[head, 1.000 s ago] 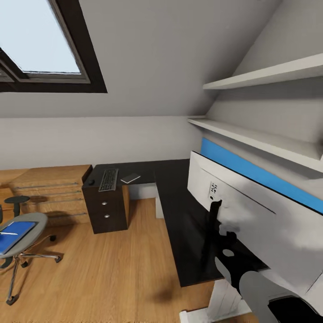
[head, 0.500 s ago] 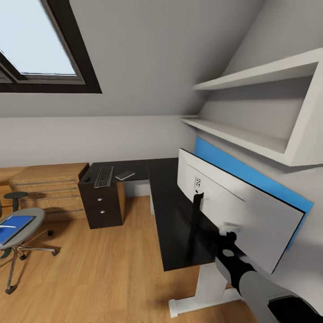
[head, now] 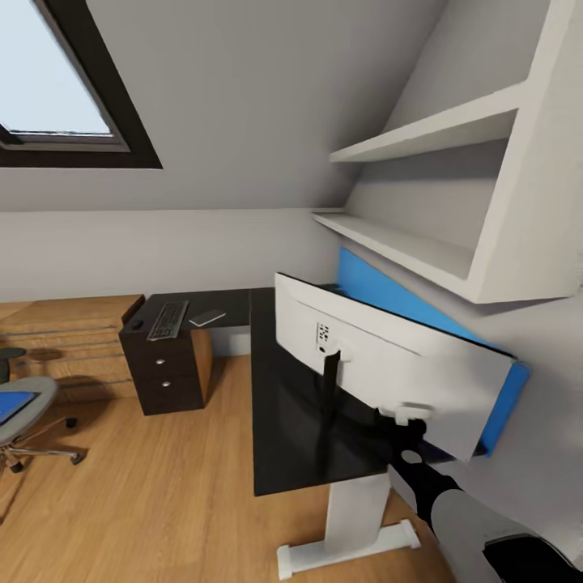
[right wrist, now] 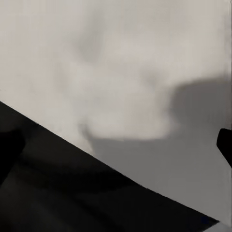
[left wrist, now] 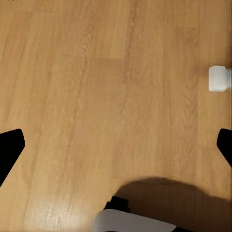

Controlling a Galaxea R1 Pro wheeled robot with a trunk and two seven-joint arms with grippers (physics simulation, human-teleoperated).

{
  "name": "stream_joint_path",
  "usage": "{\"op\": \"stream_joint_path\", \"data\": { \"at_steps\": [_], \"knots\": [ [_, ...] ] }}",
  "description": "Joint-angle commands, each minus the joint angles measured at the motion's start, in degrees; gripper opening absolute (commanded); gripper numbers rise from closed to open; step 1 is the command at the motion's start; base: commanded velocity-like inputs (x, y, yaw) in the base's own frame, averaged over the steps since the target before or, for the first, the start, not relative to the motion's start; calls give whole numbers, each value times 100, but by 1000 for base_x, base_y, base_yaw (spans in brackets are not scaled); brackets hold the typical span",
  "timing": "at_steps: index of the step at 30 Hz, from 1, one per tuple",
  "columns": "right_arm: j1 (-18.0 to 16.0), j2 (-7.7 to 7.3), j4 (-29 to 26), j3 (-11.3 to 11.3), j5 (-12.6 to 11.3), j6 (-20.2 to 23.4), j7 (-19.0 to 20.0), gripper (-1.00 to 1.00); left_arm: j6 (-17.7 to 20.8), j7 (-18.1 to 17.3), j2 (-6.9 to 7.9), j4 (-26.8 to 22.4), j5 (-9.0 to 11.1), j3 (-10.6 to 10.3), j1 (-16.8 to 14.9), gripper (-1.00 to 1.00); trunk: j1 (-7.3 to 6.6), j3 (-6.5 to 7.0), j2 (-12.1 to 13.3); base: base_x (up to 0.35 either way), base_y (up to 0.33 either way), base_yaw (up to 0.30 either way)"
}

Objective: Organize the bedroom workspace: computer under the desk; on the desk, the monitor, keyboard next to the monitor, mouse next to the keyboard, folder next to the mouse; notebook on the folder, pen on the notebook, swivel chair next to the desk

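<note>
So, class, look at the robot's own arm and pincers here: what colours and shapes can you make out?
In the head view the right arm is a rounded pale grey tube with black joint sections and a small grey disc on the wrist. The left pincer shows as two plain black fingertips at the picture's edges. No cables or markings are visible.

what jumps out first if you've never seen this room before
The big monitor catches the eye first, its white back turned to the camera, standing on the near wing of the black desk with a bright blue panel behind it. Farther off, on the desk's far wing, lies a keyboard, and a skylight brightens the sloped ceiling at upper left.
</note>
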Motion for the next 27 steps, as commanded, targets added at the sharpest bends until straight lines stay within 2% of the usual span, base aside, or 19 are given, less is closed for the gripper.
{"op": "stream_joint_path", "data": {
  "at_steps": [1, 6, 14, 18, 20, 22, 27],
  "knots": [
    [-5, -4, 2, 44, -62, -22, -18, 100, -19, 36, 4, 2, 39, -51, -6, 100, 4, -11, -9, 160, -314, 0],
    [-5, -3, 2, 43, -61, -22, -17, 100, -19, 36, 14, 3, 39, -45, -3, 100, 4, -11, -9, 213, -263, 0],
    [-4, -4, -4, 42, -68, -22, -22, 100, -18, 29, 69, -1, 54, -28, -6, 100, 4, -11, -9, 303, -51, 0],
    [-5, -4, -12, 42, -75, -22, -25, 100, -12, 48, 246, -5, 109, 26, -8, 100, 4, -11, -9, 185, -3, 0],
    [-5, -1, -17, 42, -82, -22, -26, 100, -11, 50, 395, -6, 337, 178, -8, 100, 4, -11, -9, 58, -1, 0],
    [-5, 4, -27, 49, -87, -19, -32, 100, 0, 25, 527, -10, 872, 493, -7, 100, 4, -11, -9, 15, 0, 0],
    [-5, 5, -43, 43, -92, -22, -44, 100, 12, 19, 556, -13, 1002, 558, -8, 100, 4, -11, -9, -34, -32, 0]
  ]
}}
